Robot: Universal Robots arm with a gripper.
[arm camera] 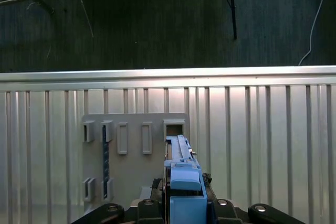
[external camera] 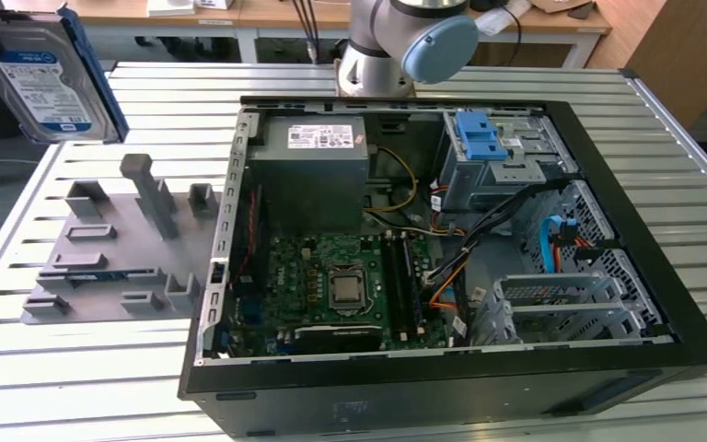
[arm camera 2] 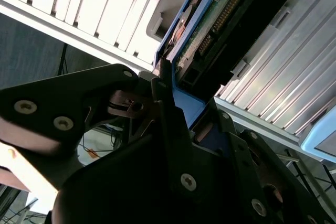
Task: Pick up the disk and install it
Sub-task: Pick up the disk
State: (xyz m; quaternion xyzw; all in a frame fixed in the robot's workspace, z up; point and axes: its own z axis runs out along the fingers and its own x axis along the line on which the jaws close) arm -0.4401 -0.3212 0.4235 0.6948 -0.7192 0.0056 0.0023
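The end effector point(arm camera: 184, 205) is closed on the disk point(arm camera: 182, 179), which is held edge-on between the dark fingers point(arm camera 2: 164, 109) in both wrist views. In the exterior view the disk point(external camera: 44, 78) hangs clear of the tabletop point(external camera: 84, 387) at the exterior view's left. It is above and beyond the grey fixture point(external camera: 114, 249) and well apart from the open case point(external camera: 648, 341) and its cage point(external camera: 492, 152) with the blue latch. Its labelled face is turned toward that camera.

The second wrist view shows the other face, with the bare circuit board point(arm camera 2: 210, 30) and a connector row. The blue bracket point(arm camera 2: 184, 106) runs along the edge beside the fingers.

The disk is judged to be stiff and fairly dense for its size, so it should not flex in the grip. Held by one end, its weight would tend to lever it downward. The metal faces are likely smooth and a little slippery, while the plastic bracket may give slightly and offer more friction. The circuit board and connector are the fragile parts and make poor places to squeeze. The long sides, on the bracket rails or the metal body, look like the sound places to take hold. The fingers seem to clamp at the bracket edge, though the contact itself is partly hidden.
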